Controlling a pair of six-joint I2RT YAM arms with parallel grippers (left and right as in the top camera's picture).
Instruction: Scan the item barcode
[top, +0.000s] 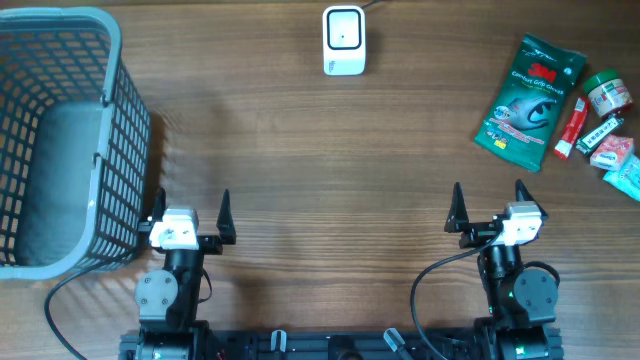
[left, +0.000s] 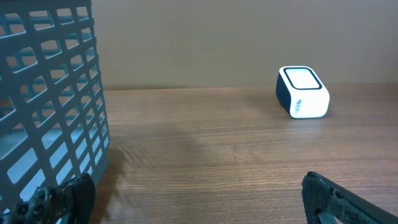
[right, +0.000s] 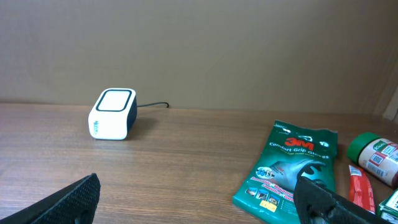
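Grey plastic mesh basket (top: 128, 160): left side cut off by the overhead frame; the left wrist view shows one wall only.
Dark scanner cable (right: 152, 105): runs out past the overhead frame's top edge.
Pale sachets (top: 625, 170): cut by the overhead right edge; print too small to read.
Green-capped white jar (right: 373, 152): right side cut off in the right wrist view.
Green foil glove packet (right: 289, 168): small print unreadable.
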